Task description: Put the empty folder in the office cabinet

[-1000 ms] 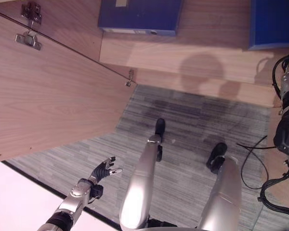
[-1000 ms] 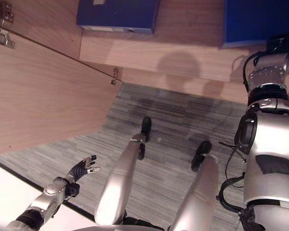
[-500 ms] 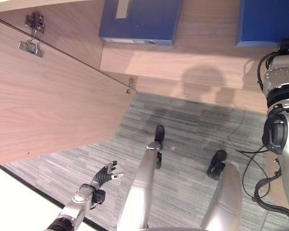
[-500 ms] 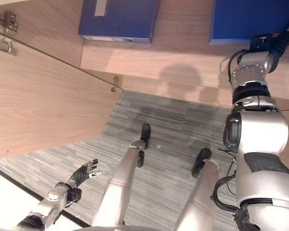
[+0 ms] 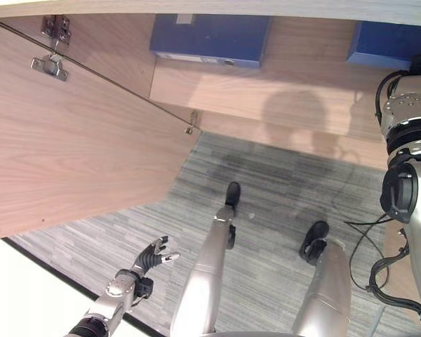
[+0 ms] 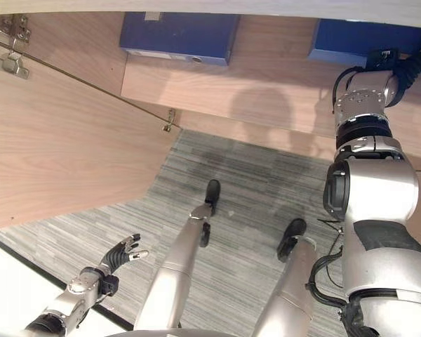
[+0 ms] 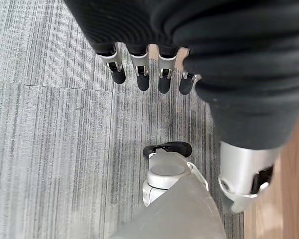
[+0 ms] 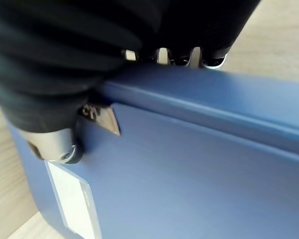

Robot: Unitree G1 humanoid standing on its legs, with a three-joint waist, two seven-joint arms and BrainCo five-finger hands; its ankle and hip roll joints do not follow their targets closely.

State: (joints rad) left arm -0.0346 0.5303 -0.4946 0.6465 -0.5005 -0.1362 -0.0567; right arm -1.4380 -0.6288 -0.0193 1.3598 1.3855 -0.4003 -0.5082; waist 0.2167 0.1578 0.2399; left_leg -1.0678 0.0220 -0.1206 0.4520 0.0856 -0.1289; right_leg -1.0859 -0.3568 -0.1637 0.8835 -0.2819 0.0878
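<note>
up high, blue folder [image 8: 189, 164] clamped in right hand [image 8: 65, 64], on cabinet shelf [image 6: 266, 77]

Two folders sit inside the cabinet [image 5: 217, 88] on its shelf — one folder [image 5: 210, 38] toward the left, the other folder [image 6: 368, 43] toward the right, well apart. The right hand [image 8: 65, 69] is at the right-hand folder, its fingers over one edge and its thumb seemingly against the face. The open cabinet door [image 5: 70, 140] stands to the left. The left hand [image 5: 152, 254] hangs low on the left over the carpet [image 5: 281, 175] — clear of the door and both folders.
</note>
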